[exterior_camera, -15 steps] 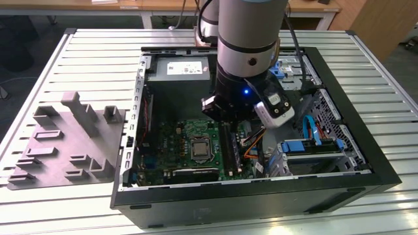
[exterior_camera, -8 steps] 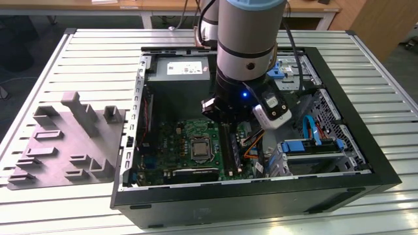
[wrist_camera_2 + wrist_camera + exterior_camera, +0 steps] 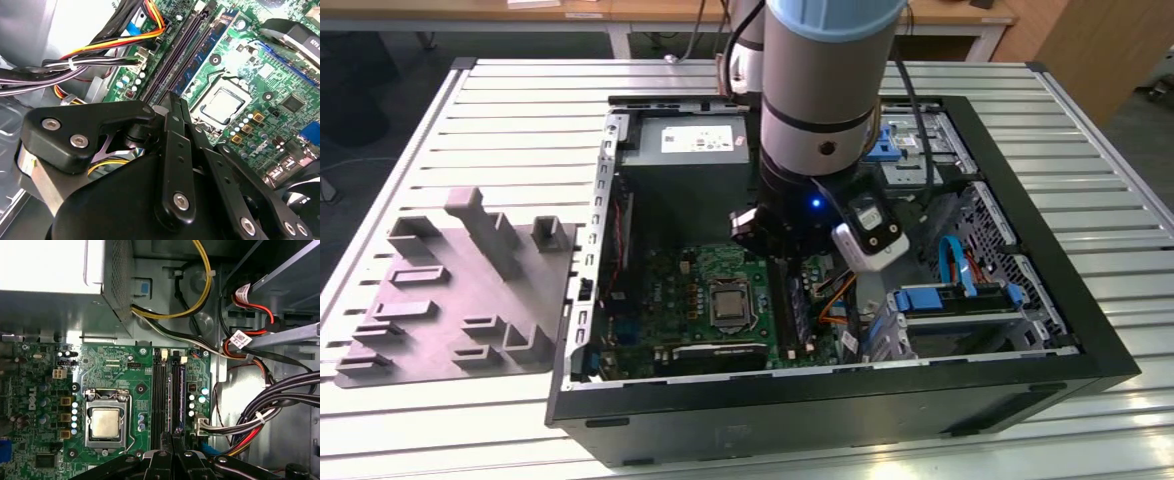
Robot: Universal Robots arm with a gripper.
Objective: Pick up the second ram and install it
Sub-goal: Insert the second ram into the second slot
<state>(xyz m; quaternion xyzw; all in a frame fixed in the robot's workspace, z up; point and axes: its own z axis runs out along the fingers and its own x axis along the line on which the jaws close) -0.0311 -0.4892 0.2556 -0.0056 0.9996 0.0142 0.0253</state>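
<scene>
"Second wrist view, report: where is the second ram (image 3: 209,47)?"

"I read it as the blue strip standing on edge in the motherboard (image 3: 240,47), between the empty black slots (image 3: 172,55) and the CPU socket (image 3: 220,107). I cannot tell whether both ends are latched. My gripper (image 3: 172,100) has its fingers pressed together with nothing between them. The tips hover over the near end of the slots, just beside the strip; contact is not confirmed."

"Hazards from this position?"

"Three, in my judgement. One: the tips sit nearer the empty slots than the strip's top edge, so a push could load a bare slot or its clip. Two: force at one end only could leave the strip tilted, with one end high. Three: the cable bundle (image 3: 75,67) lies close to the gripper body and could snag. In the exterior view the arm reaches deep into the case (image 3: 854,410) on the desk (image 3: 520,100), so the walls leave little margin."
</scene>
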